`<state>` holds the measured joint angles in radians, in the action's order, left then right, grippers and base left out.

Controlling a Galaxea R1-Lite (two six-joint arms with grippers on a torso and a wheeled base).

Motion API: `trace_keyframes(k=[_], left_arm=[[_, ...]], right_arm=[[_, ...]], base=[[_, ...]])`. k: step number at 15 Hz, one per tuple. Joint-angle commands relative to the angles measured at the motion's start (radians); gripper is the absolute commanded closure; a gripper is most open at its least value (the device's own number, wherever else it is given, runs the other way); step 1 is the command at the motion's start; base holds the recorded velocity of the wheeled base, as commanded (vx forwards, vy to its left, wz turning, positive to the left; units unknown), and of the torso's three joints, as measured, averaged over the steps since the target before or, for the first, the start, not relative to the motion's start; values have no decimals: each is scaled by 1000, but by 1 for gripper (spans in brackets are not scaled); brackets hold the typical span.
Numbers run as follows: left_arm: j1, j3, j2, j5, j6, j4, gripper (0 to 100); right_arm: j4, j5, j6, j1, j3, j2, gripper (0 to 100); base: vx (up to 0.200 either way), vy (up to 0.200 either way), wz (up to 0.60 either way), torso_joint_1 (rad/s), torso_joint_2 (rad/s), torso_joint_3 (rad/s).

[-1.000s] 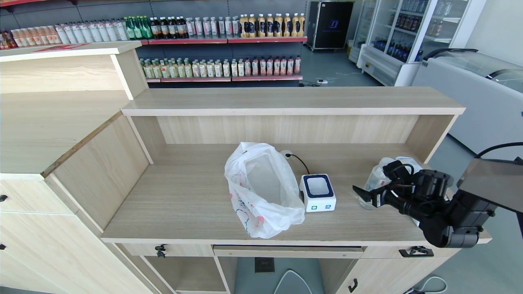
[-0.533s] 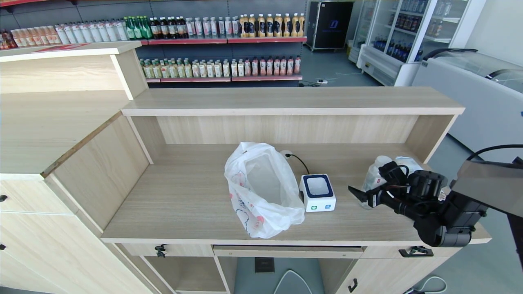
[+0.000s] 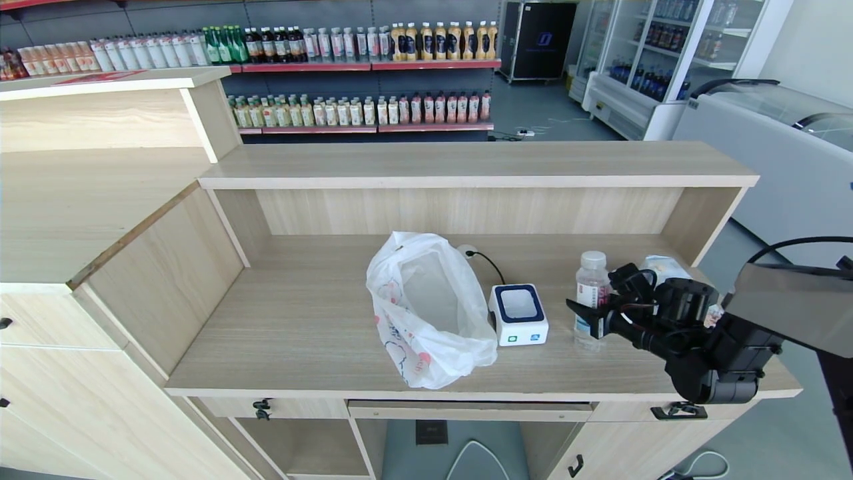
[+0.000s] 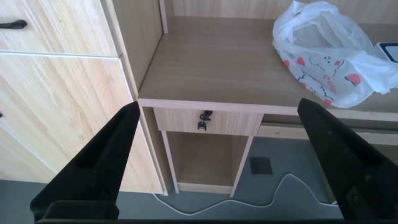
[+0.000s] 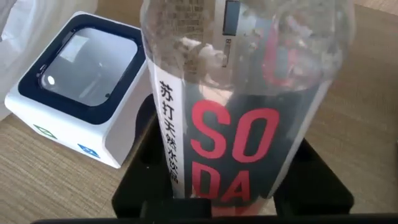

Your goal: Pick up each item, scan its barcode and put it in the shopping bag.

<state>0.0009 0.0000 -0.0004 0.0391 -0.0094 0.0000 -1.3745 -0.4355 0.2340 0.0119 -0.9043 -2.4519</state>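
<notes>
A clear soda bottle (image 3: 590,293) with a white cap and a red and white label stands upright just right of the white and blue barcode scanner (image 3: 518,313). My right gripper (image 3: 590,321) is shut on its lower half. In the right wrist view the bottle (image 5: 242,106) is held between the dark fingers (image 5: 146,180), with the scanner (image 5: 81,118) close beside it. I cannot tell whether the bottle's base touches the counter. The white shopping bag (image 3: 426,307) lies open left of the scanner. My left gripper (image 4: 217,162) hangs open higher than the counter's left front corner, holding nothing.
A pale packaged item (image 3: 661,267) lies behind my right wrist near the counter's right wall. A black cable (image 3: 490,263) runs from the scanner to the back. The wooden counter (image 3: 300,320) has bare room left of the bag (image 4: 329,50). Drawers (image 4: 56,37) stand on the left.
The bottle was tilted at my open right gripper and now stands upright. The right arm has shifted slightly left, towards the scanner. Bag and scanner have not moved.
</notes>
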Motion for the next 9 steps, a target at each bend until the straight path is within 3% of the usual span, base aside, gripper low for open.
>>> trace_keyframes(k=[1,5,9], left_arm=[[1,0,0,1,0,0,0],[1,0,0,1,0,0,0],[1,0,0,1,0,0,0]], right_arm=[[-20,0,-18,3,2,17,100],[-37,-2,-71,0,30,94,100],[29,-152,-217,46,140,297,100]], base=[[0,0,0,0,0,0],[0,0,0,0,0,0],[0,0,0,0,0,0]])
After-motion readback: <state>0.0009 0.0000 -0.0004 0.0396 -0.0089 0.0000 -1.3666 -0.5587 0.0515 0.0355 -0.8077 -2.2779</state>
